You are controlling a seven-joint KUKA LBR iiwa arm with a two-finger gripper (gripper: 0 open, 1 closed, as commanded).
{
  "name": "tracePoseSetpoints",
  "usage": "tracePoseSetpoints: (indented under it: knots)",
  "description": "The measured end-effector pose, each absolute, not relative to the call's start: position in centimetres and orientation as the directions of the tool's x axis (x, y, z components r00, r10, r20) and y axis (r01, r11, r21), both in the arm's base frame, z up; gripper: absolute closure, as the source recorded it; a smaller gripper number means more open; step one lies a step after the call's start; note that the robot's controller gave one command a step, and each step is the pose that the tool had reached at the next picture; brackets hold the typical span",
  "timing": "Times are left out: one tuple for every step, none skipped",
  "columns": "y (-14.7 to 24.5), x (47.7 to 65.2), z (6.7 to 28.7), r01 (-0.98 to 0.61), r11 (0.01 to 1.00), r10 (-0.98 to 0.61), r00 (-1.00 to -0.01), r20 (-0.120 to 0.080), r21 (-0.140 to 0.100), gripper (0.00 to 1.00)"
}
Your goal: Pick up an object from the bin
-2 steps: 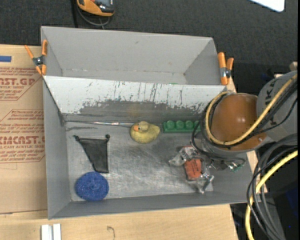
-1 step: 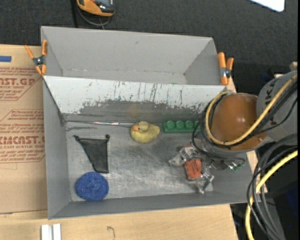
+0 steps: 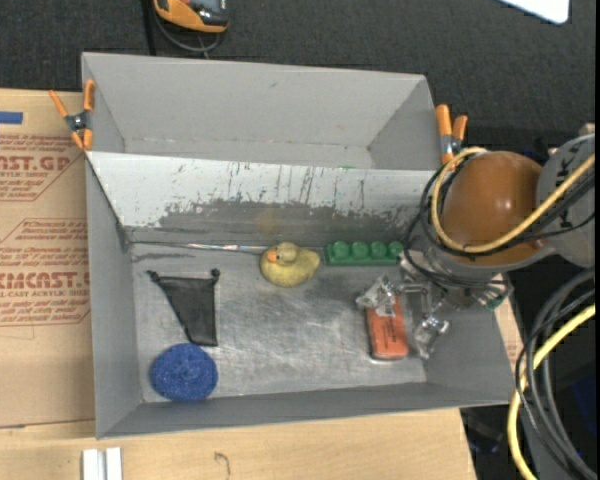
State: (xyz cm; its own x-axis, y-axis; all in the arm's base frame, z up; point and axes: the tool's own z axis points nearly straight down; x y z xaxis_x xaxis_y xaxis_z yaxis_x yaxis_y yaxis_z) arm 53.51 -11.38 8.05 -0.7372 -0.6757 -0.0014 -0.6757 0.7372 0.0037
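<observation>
From where I stand, the arm comes in from the right side of the grey metal bin (image 3: 115, 268). Its round orange cover (image 3: 490, 203) hangs over the right wall. The gripper (image 3: 405, 318) is low in the right part of the bin, close to the floor. Directly at it lies a small orange-red flat thing (image 3: 386, 338), oblong, with its long side pointing toward the front wall. The metal parts of the gripper are touching this thing or are just beside it, I cannot say which. I also cannot tell whether the gripper is spread or pressed together.

Behind the gripper, along the back wall, lies a green studded brick (image 3: 363, 252). Just to its left sits a yellow rubber duck (image 3: 288, 265). Well apart, on the left side, lies a black triangular piece (image 3: 192, 303). A blue round ball (image 3: 184, 372) rests near it, in the front left corner.
</observation>
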Motion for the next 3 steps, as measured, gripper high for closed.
tracePoseSetpoints:
  knots:
    - [-14.3,57.0,7.1,-0.62,0.784,-0.62,-0.784,-0.008,0.003,1.0]
    - [-14.3,57.0,7.1,-0.62,0.784,-0.62,-0.784,-0.008,0.003,1.0]
    - [-13.3,54.1,8.2,-0.704,0.71,-0.704,-0.71,-0.004,0.0,1.0]
